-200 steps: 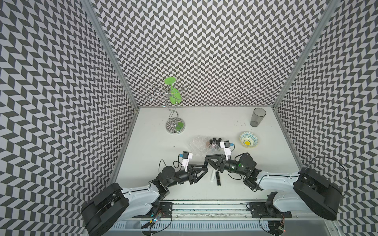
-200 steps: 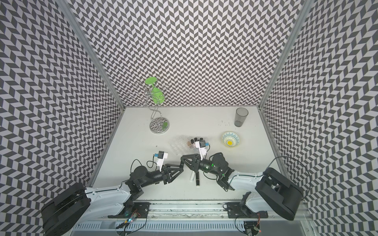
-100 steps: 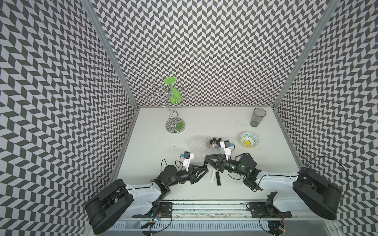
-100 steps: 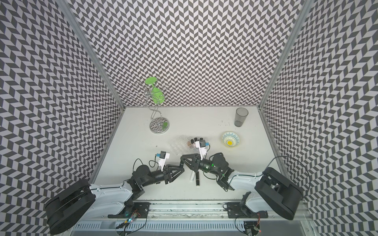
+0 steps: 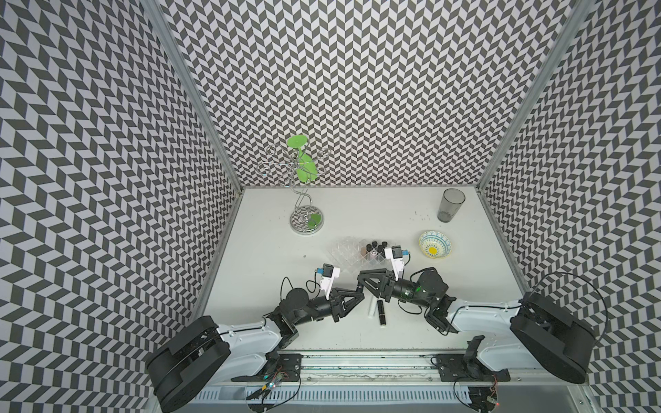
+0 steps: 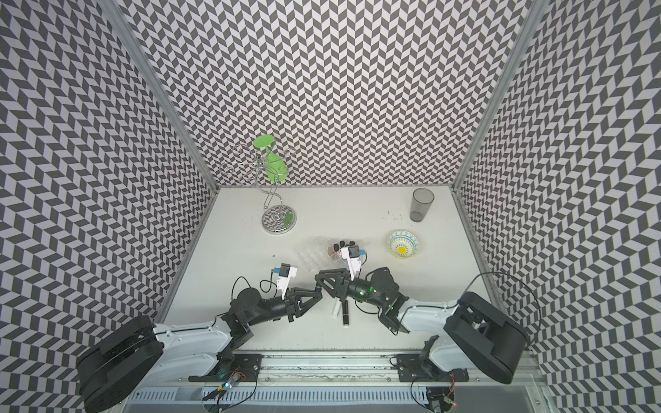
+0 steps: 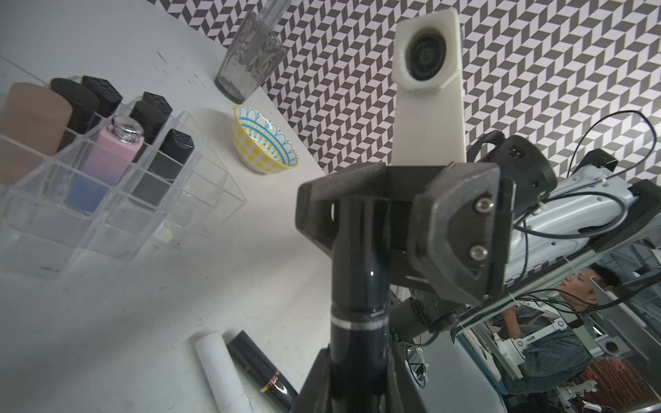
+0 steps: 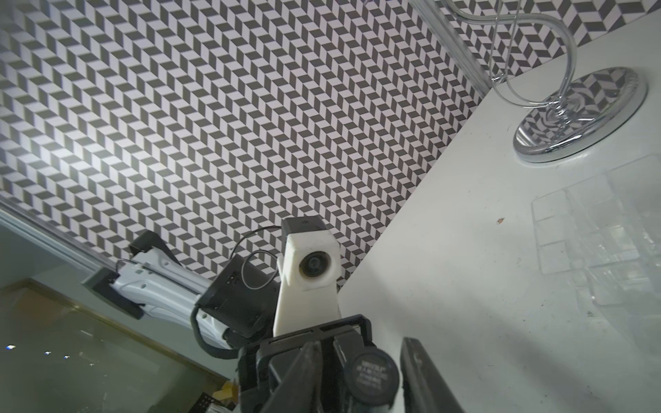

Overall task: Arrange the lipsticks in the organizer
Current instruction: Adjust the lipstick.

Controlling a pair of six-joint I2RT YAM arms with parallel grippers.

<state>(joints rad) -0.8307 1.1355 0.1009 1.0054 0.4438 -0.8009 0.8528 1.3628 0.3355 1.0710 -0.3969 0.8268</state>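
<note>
White table (image 5: 357,214), near side of the organizer (image 5: 343,252): left gripper (image 7: 357,361), earlier open, now clamps the black lipstick (image 7: 357,286) aloft. The right gripper (image 7: 381,218) has parted its jaws. The tube's long axis runs from one gripper to the other.

Only one bit of print shows. Right wrist view: the round flat end of a black lipstick (image 8: 373,372) faces the cam and carries a label (image 8: 373,368) w/ a few short lines of pale lettering, centred. It's too blurred to read, so no brand, shade or no. can be made out.

Left wrist view: the black lipsticks (image 7: 168,161) standing in the clear organizer (image 7: 118,229) have caps (image 7: 177,141) w/ a raised diamond pattern, not letters. A second black lipstick (image 7: 250,357) lies on the table (image 7: 179,286). It has a gold band (image 7: 269,382); no wording legible on it.
</note>
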